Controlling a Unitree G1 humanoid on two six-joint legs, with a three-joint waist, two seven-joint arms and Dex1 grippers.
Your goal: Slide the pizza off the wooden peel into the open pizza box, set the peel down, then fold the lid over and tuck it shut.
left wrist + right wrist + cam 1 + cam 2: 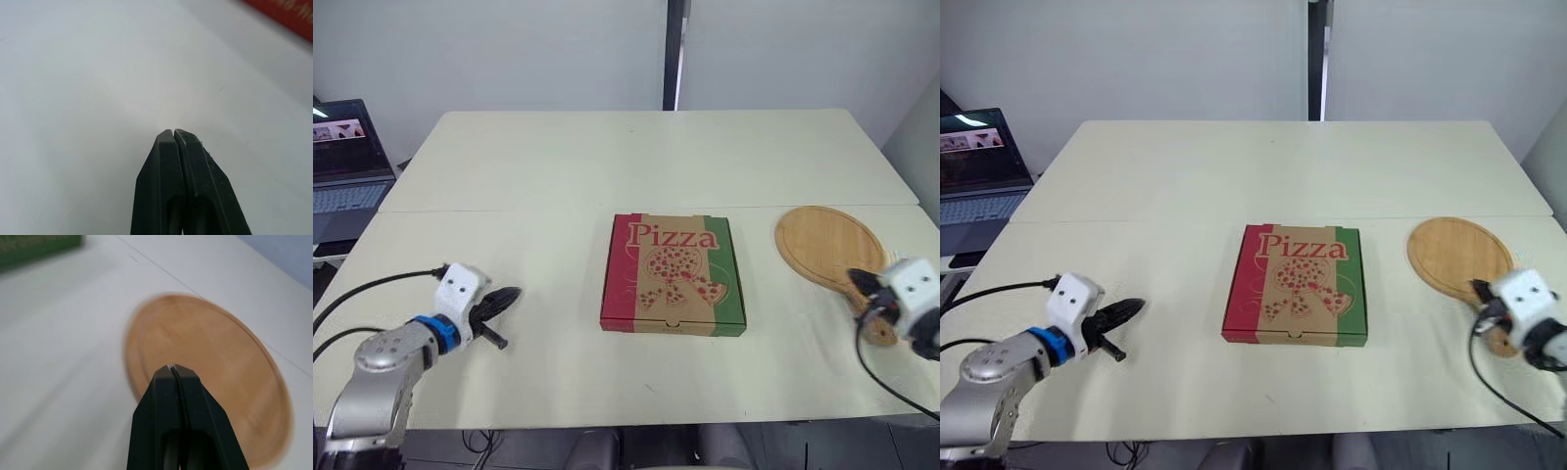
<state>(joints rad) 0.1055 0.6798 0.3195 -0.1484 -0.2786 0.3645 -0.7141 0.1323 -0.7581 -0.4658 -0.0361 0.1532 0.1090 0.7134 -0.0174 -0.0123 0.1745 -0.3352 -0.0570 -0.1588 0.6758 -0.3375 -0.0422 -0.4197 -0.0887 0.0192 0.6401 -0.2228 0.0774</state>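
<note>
The pizza box (674,273) lies closed and flat at the middle of the table, its printed lid up. The round wooden peel (828,245) rests bare on the table to the box's right, its handle toward the near edge. My right gripper (173,368) is shut with nothing in it and hovers over the peel's handle end (1501,338). My left gripper (509,296) is shut and empty, low over the table well left of the box, its fingertips (174,133) pressed together.
An open laptop (346,162) stands off the table's far left edge. A seam (509,210) crosses the table behind the box. Black cables trail from both wrists near the front edge.
</note>
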